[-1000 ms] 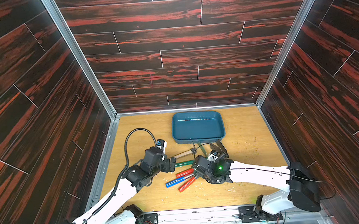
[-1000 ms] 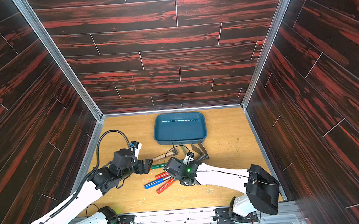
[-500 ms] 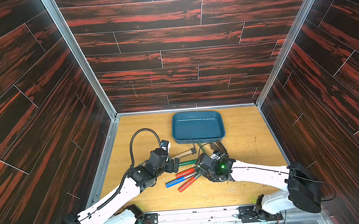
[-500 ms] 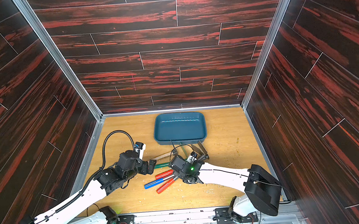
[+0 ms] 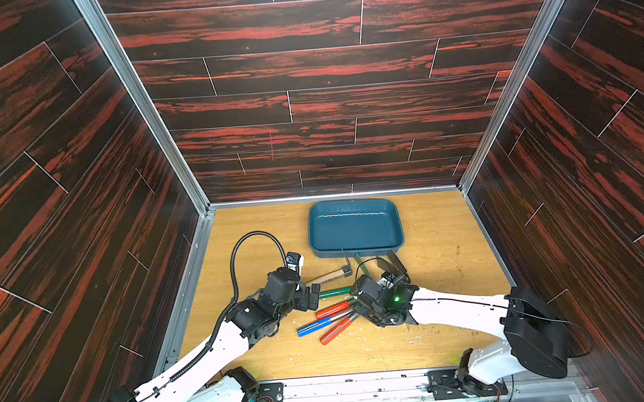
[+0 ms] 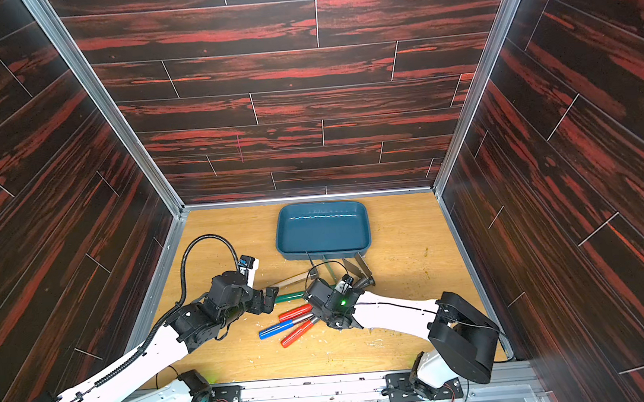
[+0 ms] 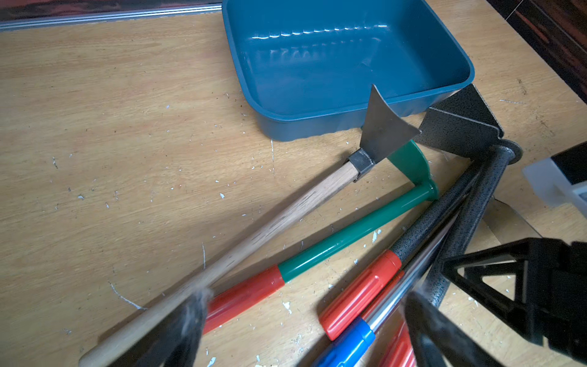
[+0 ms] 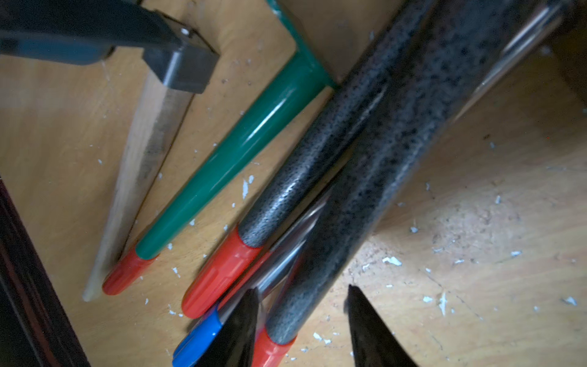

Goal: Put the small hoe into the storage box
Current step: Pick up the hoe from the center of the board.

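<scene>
- Right gripper (image 8: 301, 289) sits low over the tool pile. Its jaws are narrowed around 1 dark speckled metal hoe handle (image 8: 359, 197), just above that handle's red grip. I see a gap between the handle and 1 finger (image 8: 371, 330), so nothing is clamped.
- Left gripper (image 7: 306, 294) is spread wide, well above the grip ends of the tools, and holds nothing. 1 finger (image 7: 178, 330) overlaps the end of the wooden-handled hoe with a small grey steel blade (image 7: 273, 222); I cannot tell whether it touches.
- 5 tools fan out on the light wooden table (image 5: 454, 278) between the 2 arms. Besides those 2, I see a green-shafted hoe with a red grip (image 7: 349, 235), a second speckled hoe with a red grip (image 7: 359, 292) and a chrome-shafted tool with a blue grip (image 7: 346, 343).
- I cannot tell which of them is the small hoe; all 5 lie on the table, outside the box.
- Behind them sits the shallow dark teal plastic storage box (image 5: 335, 252), toward the back wall. The tool heads lie just in front of its near wall, and the wooden hoe's blade stands up right beside it.
</scene>
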Controlling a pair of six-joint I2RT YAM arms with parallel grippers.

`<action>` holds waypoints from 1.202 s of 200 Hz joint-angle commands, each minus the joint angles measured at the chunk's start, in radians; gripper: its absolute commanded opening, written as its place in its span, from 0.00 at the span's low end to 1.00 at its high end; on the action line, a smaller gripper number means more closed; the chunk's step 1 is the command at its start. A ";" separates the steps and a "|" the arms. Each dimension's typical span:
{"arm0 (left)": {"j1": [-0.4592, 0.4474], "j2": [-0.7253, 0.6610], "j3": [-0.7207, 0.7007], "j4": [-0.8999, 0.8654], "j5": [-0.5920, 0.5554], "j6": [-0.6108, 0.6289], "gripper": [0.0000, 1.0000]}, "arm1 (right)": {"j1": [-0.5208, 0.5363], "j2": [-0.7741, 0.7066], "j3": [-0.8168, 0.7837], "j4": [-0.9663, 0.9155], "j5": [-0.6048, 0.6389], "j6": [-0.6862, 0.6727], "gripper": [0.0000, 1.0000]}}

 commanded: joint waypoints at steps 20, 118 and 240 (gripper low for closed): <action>-0.005 -0.011 -0.008 -0.028 -0.015 -0.004 1.00 | -0.011 0.043 -0.013 0.018 -0.018 0.015 0.47; -0.005 -0.016 -0.019 -0.035 -0.015 -0.002 0.99 | -0.035 0.084 -0.010 0.047 -0.029 0.006 0.33; -0.007 -0.018 -0.023 -0.036 -0.015 0.000 0.99 | -0.045 0.091 -0.003 0.073 -0.051 0.000 0.15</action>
